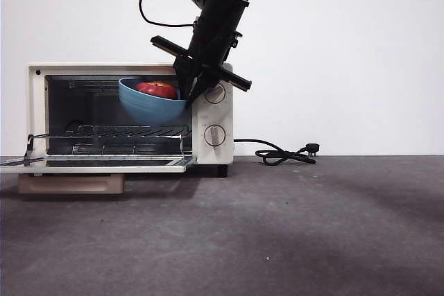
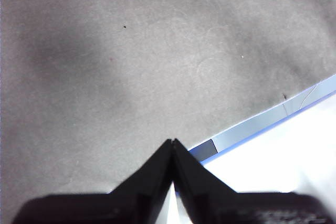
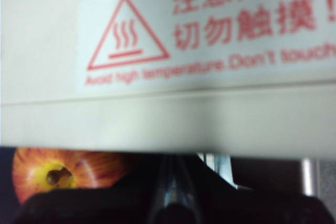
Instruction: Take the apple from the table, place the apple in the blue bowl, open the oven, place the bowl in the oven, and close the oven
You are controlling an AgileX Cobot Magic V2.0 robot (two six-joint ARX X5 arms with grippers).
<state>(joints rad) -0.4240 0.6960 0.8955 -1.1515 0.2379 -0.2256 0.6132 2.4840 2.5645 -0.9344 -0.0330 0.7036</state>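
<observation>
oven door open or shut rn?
Open. The oven door lies folded down flat, the rack exposed, and the right hand holds the bowl with the apple inside the opening.

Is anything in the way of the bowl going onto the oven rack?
Nothing visible. The right claw holds the light-blue bowl with the red apple above the bare wire rack, door open flat.

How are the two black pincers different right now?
The right pincer is up at the open oven, clamped on the rim of the blue bowl that holds the apple; the left pincer holds nothing. The right one is at the oven's mouth; the left hangs over the bare table. Both are shut.
</observation>
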